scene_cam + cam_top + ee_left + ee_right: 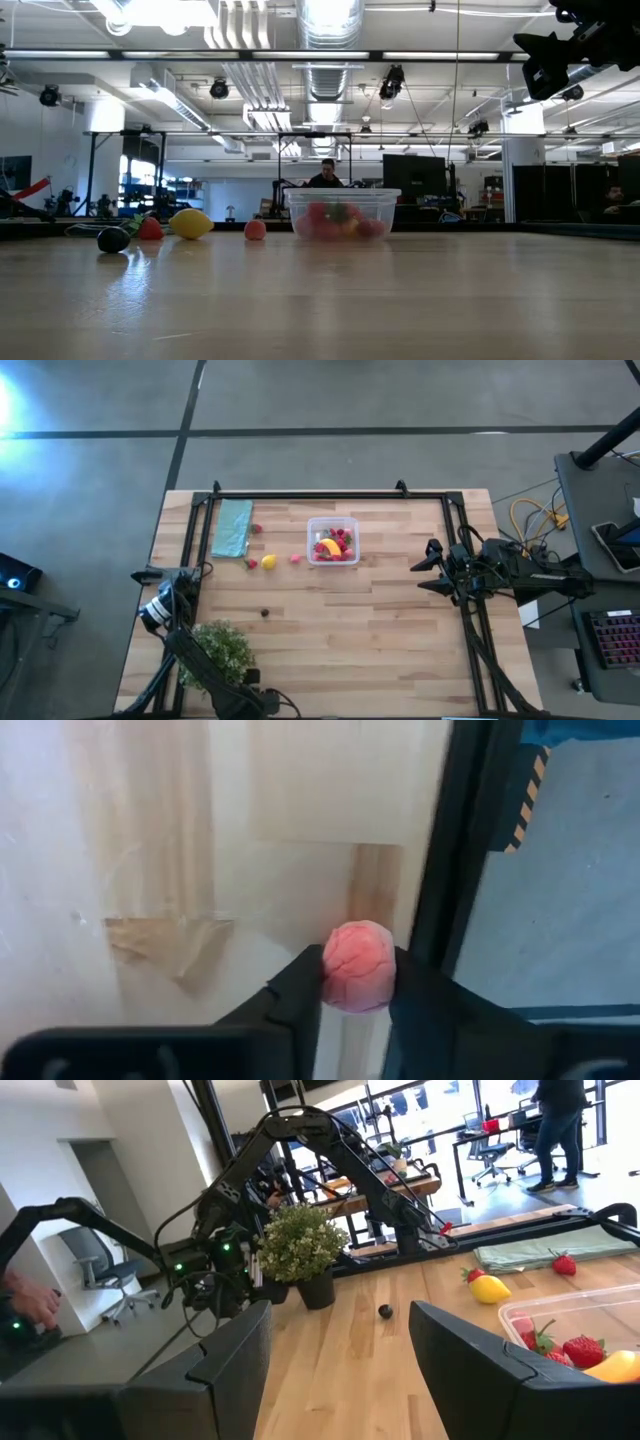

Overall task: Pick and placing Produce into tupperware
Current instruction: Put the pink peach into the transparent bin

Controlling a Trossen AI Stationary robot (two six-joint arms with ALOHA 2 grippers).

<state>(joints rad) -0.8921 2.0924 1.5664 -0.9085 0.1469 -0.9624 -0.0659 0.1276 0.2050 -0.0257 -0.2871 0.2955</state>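
My left gripper (160,578) stands at the table's near edge, pointing down, and is shut on a pink berry (358,965). The clear tupperware (332,542) sits at the far middle with several fruits inside. Loose on the wood to its left lie a pink piece (295,558), a yellow lemon (268,562) and a red berry (251,563). Another red berry (256,528) lies by the teal cloth, and a dark piece (265,613) lies nearer. My right gripper (420,572) waits open and level at the right side. My left gripper pinches the pink berry's two opposite sides (330,970) between its two fingers (300,988), coming from above and pointing down. The berry sits at the fingers' free ends, close over the wood beside the black rail. I cannot tell whether it rests on the table.
A black frame rail (450,850) runs along the table's near edge right beside the held berry. A teal cloth (233,527) lies at the far left. A green potted plant (220,650) stands at the near left. A person (324,175) is in the room beyond.
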